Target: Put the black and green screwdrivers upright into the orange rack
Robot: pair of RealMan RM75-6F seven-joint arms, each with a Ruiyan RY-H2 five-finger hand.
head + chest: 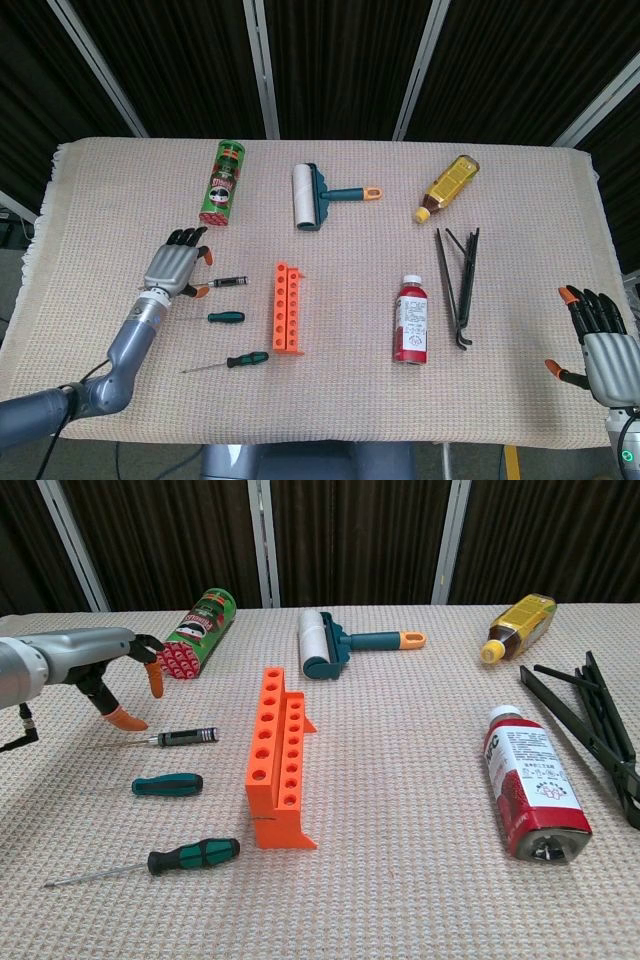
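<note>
The orange rack [288,307] [278,760] stands mid-table, its holes empty. To its left lie three screwdrivers: a thin black one [228,281] [185,737], a dark green one [226,317] [167,784], and a black-and-green one [245,358] [195,856] nearest the front. My left hand [176,268] [110,665] is open, fingers spread, just above the shaft end of the thin black screwdriver and holding nothing. My right hand [600,340] is open at the table's right front edge, far from the tools; the chest view does not show it.
A green can [224,182] lies at the back left. A lint roller [315,195] and a yellow bottle [448,186] lie along the back. A red bottle [411,320] lies right of the rack, with black tongs [460,285] beside it.
</note>
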